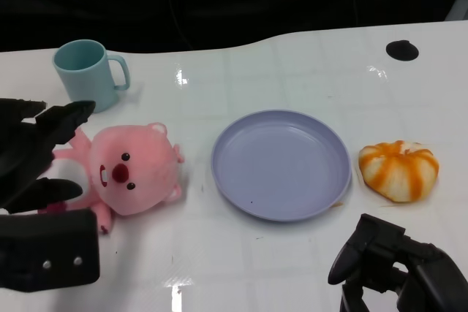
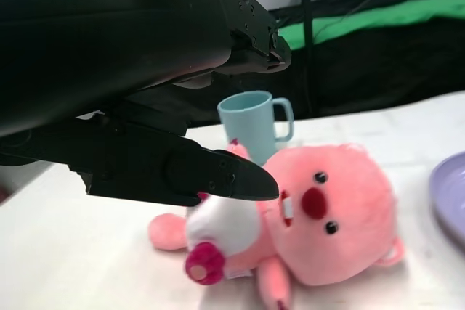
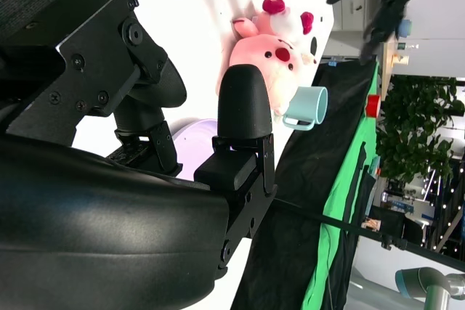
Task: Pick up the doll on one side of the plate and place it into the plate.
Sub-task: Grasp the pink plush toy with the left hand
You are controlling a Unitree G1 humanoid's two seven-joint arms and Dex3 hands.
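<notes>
Spreading across the head view, the glossy white table (image 1: 292, 71) carries everything. Largest on it is the round, shallow lavender plate (image 1: 281, 164), smooth and matte, near the centre. At its nine o'clock, just beside but apart from it, lies the pink plush doll (image 1: 131, 168) on its back, fuzzy, with a white belly. At the plate's three o'clock sits a soft, lobed orange-and-white pumpkin toy (image 1: 399, 169). At the doll's eleven o'clock stands an upright, smooth teal mug (image 1: 89, 74).

The left hand (image 1: 33, 155) is at the doll's nine o'clock, fingers spread apart and holding nothing. The left wrist view shows its finger (image 2: 218, 176) over the doll's (image 2: 320, 223) belly; actual touch cannot be judged. The right hand (image 1: 395, 264), at the plate's five o'clock, holds nothing, its fingers pointing level. The right wrist view adds a green cloth (image 3: 341, 201) beyond the table edge.
</notes>
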